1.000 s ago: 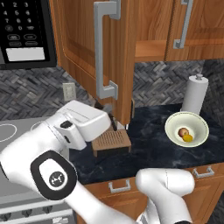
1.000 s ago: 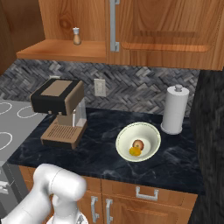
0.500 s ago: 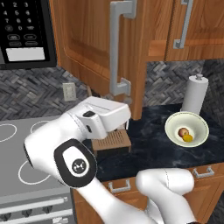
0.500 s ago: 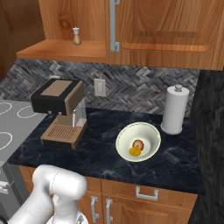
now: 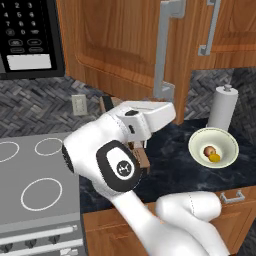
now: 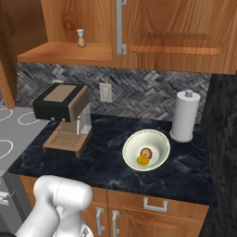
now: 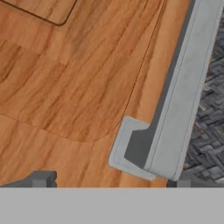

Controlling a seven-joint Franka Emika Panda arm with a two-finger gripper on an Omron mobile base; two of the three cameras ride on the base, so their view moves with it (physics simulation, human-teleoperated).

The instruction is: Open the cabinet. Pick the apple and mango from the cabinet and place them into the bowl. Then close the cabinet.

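Reaching up from the lower right of the left base view, the white arm bends sharply at its dark elbow joint and points its hand at the lower end of the handle (image 5: 166, 50) on the swung-open cabinet (image 5: 120, 45) door. In the hand view the gripper (image 7: 109, 181) faces the door close up, its 2 dark finger tips set wide apart and empty, 1 low on the wood and the other just below the handle's foot.

The door is orange-brown grained wood with a raised rounded panel; the handle is a flat grey metal bar on a squared bracket. On the dark marbled counter (image 6: 106, 162) sits the shallow cream bowl (image 6: 157, 139), holding the reddish-brown apple (image 6: 146, 152) and the yellow mango (image 6: 142, 160), which touch. A white paper towel roll (image 6: 184, 116) stands just beside it, against a grey herringbone backsplash (image 6: 143, 92).
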